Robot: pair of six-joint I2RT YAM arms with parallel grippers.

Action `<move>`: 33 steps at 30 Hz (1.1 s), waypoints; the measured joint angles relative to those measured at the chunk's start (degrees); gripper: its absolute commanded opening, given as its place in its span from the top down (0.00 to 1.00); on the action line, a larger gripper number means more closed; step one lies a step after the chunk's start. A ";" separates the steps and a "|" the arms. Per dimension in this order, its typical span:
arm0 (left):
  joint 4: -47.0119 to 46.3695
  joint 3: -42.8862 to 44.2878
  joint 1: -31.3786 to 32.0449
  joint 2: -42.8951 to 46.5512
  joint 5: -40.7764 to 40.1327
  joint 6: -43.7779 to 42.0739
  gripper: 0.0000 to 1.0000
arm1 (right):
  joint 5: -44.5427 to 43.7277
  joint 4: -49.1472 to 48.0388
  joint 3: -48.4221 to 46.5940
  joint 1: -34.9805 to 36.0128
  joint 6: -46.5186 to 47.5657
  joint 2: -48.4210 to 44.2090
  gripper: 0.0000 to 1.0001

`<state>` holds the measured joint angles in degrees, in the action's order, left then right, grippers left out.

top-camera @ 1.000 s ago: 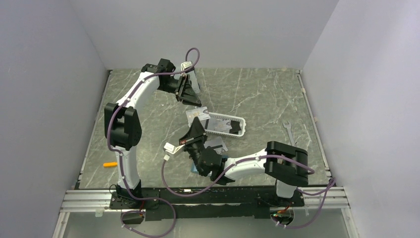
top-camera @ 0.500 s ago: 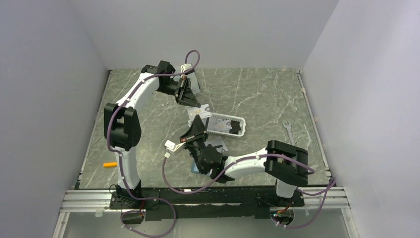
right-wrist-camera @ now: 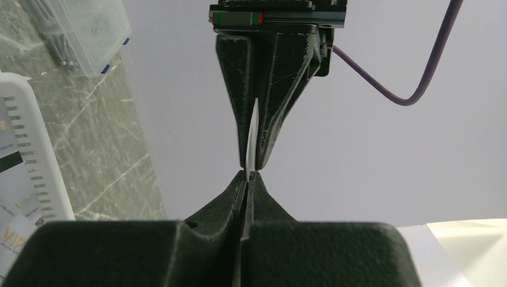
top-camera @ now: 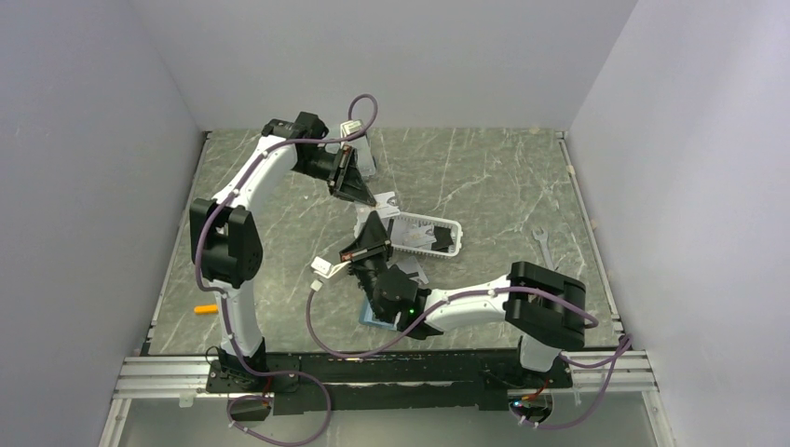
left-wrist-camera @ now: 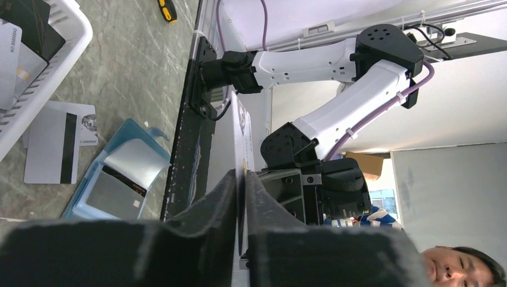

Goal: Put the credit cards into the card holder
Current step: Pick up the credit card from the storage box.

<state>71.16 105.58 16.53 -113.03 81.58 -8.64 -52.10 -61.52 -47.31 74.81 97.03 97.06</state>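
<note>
Right wrist view: mid-frame, the right hand [right-wrist-camera: 245,179] pinches the lower edge of a pale credit card [right-wrist-camera: 250,140] seen edge-on. The left hand [right-wrist-camera: 253,165] straddles its upper part, fingers barely parted; I cannot tell whether they grip. The card holder [left-wrist-camera: 127,127] lies open on the counter [left-wrist-camera: 137,66], lower left of the left wrist view. With so thin an edge-hold, the card could pivot or flick free if both hands pull.
</note>
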 measured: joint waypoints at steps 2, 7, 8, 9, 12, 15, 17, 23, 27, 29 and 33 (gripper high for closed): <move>0.68 0.26 0.22 0.07 -0.63 -0.74 1.00 | -0.13 0.28 0.00 -0.07 -0.20 -0.13 1.00; 1.42 0.63 0.24 0.07 -0.59 -1.42 1.00 | -0.55 1.75 -0.28 0.00 -1.66 -0.22 0.75; 1.49 0.66 0.20 0.07 -0.13 -1.36 1.00 | -0.90 1.90 -0.50 0.02 -2.43 -0.22 0.65; 1.60 0.90 0.15 0.07 0.68 -1.38 1.00 | -1.33 2.36 -0.83 0.02 -3.52 -0.22 0.56; 2.05 3.45 -0.02 -0.07 2.34 -1.86 1.00 | -2.86 5.62 -2.36 0.02 -8.24 -0.33 0.41; 0.09 8.20 -0.39 -0.28 2.78 -0.35 1.00 | -4.17 12.66 -5.20 0.04 -16.83 -1.92 0.27; -2.67 11.06 -0.63 -0.28 3.52 2.34 1.00 | -4.50 22.05 -8.26 0.11 -25.83 -4.52 0.26; -24.90 11.87 -1.09 2.80 5.75 18.01 1.00 | 2.64 48.13 -15.58 -1.05 -60.59 -17.59 0.27; -73.64 -8.48 -1.64 10.67 5.29 54.12 1.00 | 17.46 53.44 -12.48 -8.55 -82.95 -28.61 0.28; -97.88 -9.77 -1.97 8.70 4.44 74.36 1.00 | 27.04 50.40 -5.99 -17.11 -95.03 -35.95 0.28; -133.66 -8.31 -2.86 1.92 0.81 104.83 1.00 | 38.51 45.51 -0.59 -27.04 -110.22 -39.28 0.29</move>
<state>-62.50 97.27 13.67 -111.11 82.39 96.18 -13.58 -16.01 -47.90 47.77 -13.19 57.78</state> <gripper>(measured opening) 0.010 0.725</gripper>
